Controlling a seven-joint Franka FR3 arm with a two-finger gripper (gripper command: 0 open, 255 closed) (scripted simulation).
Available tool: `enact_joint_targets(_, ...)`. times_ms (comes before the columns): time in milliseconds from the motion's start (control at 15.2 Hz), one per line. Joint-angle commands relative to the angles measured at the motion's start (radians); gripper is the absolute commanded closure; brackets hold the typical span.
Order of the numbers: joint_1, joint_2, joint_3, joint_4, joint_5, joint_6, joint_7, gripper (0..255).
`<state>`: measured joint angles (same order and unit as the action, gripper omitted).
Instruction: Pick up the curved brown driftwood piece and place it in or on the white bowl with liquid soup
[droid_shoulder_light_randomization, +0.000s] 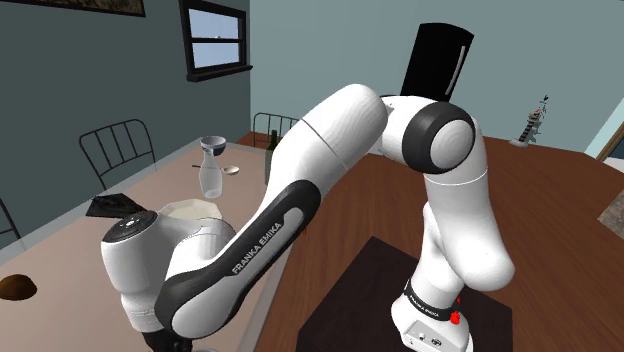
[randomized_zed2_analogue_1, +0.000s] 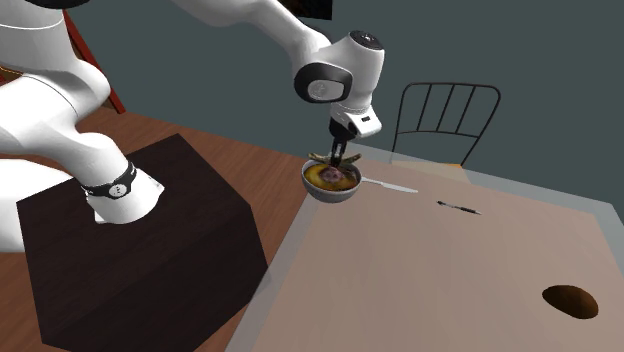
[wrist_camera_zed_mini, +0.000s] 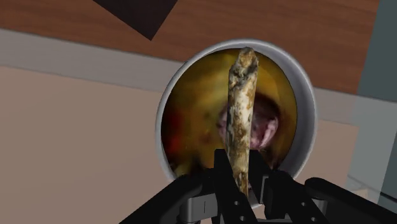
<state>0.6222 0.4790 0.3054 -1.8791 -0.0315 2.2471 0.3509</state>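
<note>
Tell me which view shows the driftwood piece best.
The wrist view: the driftwood piece runs lengthwise, clasped in the gripper over the soup bowl, its mottled surface plain. The second exterior view shows a small sliver at the gripper, above the bowl. In the shoulder view the arm hides it.

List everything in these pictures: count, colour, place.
driftwood: one, brown-grey, clasped by the gripper over the bowl
bowl: one, white, yellow soup inside, at the table corner nearest the stand
table: one, beige, beside the stand
brown lump: one, on the table, far from the bowl
glass jug: one, clear, on the table
chairs: several, dark wire, around the table
stand: one, dark box, under the arm
arm: one, white with dark joints
gripper: one, black, shut on the driftwood
</note>
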Motion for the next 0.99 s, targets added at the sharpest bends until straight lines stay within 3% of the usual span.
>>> enact_joint_targets(0,0.019,-0.006,0.007,-0.027,0.000,0.024,0.028,255)
enact_joint_targets(924,0.037,0.105,-0.016,-0.029,-0.031,0.134,0.036,255)
